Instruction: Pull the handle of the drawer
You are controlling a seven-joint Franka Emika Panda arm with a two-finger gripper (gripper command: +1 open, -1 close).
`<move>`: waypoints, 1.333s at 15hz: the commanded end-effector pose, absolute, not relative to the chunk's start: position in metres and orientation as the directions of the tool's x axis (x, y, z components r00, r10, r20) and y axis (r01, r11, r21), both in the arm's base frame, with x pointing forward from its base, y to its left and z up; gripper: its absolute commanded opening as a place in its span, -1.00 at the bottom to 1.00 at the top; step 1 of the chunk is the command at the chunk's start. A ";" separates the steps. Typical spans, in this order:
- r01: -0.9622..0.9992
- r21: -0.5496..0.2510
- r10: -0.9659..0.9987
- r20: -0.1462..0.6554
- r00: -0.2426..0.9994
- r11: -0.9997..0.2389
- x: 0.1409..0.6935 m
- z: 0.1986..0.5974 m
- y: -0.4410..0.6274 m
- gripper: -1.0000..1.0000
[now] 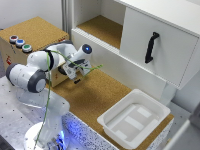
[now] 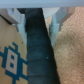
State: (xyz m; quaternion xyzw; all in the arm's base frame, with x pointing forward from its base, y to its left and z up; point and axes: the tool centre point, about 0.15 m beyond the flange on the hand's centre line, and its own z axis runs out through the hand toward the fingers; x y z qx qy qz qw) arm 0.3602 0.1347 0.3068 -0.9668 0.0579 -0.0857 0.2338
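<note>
The cork-topped wooden box (image 1: 31, 31) stands at the exterior view's left, and my gripper (image 1: 65, 71) is in the air just in front of its side there, with the arm covering most of the drawer front. In the wrist view the dark handle (image 2: 40, 52) runs straight beyond my two pale fingers (image 2: 19, 22), not between the pads, and a gap shows beside the right finger. The gripper (image 2: 37, 21) is part open. Beside the handle shows the light plywood drawer (image 2: 10, 47) front with a blue printed pattern.
Three coloured buttons (image 1: 20, 43) sit on the box top. A white cabinet (image 1: 155, 47) with a black handle (image 1: 151, 47) fills the back right. A white plastic tray (image 1: 134, 117) lies on the cork mat (image 1: 95, 92) at the exterior view's right.
</note>
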 end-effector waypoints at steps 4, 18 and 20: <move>-0.021 -0.330 -0.059 0.105 0.993 -0.944 0.363 0.326 0.117 1.00; 0.142 -0.059 0.126 0.222 0.967 -0.988 0.372 0.375 0.143 1.00; 0.145 -0.035 0.136 0.194 0.972 -0.989 0.370 0.364 0.141 1.00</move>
